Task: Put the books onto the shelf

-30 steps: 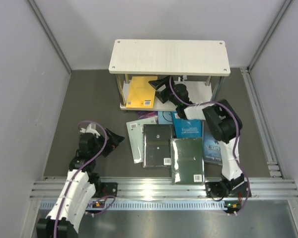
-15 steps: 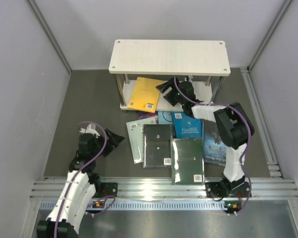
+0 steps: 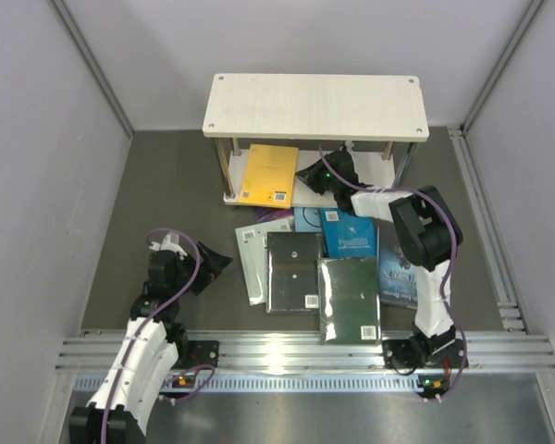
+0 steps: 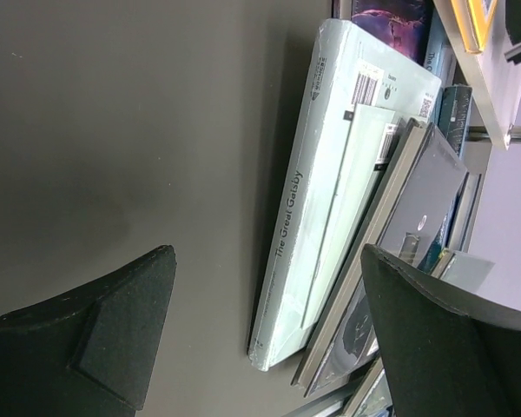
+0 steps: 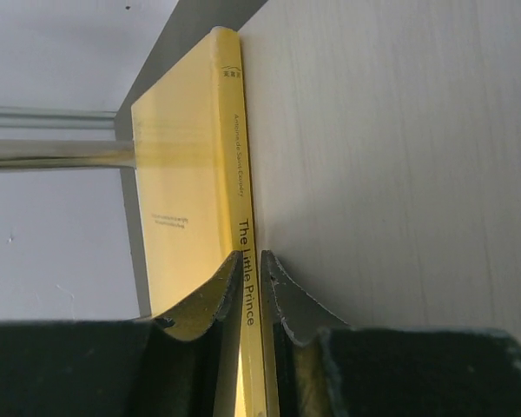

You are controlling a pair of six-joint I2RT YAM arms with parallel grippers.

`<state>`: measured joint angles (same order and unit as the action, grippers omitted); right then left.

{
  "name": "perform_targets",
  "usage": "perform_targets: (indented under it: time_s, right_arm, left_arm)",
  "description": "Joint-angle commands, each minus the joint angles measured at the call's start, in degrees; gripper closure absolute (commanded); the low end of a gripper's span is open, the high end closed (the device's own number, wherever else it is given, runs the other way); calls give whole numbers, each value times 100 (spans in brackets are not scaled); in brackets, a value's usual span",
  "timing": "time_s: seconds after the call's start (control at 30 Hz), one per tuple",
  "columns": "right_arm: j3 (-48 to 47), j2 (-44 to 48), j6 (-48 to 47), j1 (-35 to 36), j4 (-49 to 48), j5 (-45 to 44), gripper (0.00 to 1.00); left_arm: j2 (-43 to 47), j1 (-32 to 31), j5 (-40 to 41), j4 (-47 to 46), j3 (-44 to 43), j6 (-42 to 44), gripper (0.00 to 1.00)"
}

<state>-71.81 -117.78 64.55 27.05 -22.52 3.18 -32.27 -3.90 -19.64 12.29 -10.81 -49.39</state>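
One yellow book (image 3: 268, 174) has made it to the shelf (image 3: 314, 106). It lies more or less flat on the lower board towards the 9 o'clock end, half tucked under the top board. The right pincer (image 3: 313, 176) has come at it from its 3 o'clock side. Seen from that wrist, the pincer (image 5: 250, 261) is clenched on the book's spine, with a finger pressed to each face. I'd guess it takes the thin edge because that keeps the arm low enough to reach between the two boards. Whether the spine is raised off the board I cannot tell.

The other books wait on the desk (image 3: 166, 185), overlapping in a loose spread just in front of the shelf. A pale book (image 3: 254, 259) sits at the 9 o'clock side, with a black book (image 3: 293, 271) beside it. A dark green book (image 3: 349, 298) is at 6 o'clock and a bright blue book (image 3: 349, 233) at 12. A starry book (image 3: 398, 273) at 3 o'clock is partly hidden under the right arm. Most of the job looks to be left.

The left pincer (image 3: 213, 264) hangs at about 8 o'clock on the desk, released and spread wide, holding nothing. From its wrist, the pincer (image 4: 267, 261) faces the pale book's long spine without touching it. To me that looks like waiting its turn, lined up on the nearest book and clear of the other arm's reach.
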Motion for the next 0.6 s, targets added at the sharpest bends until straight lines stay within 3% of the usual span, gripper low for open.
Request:
perform_targets:
  time_s: [0.0, 0.37, 0.57]
  right_arm:
    - [-456, -298, 31, 90, 55, 68, 86]
    - [-756, -729, 241, 310, -435, 358, 94]
    - [-676, -800, 304, 407, -718, 482, 98]
  left_arm:
    - [-60, -14, 57, -447, 35, 61, 8]
    - [-376, -14, -75, -1027, 210, -62, 8]
    - [-674, -14, -338, -1861, 421, -159, 7]
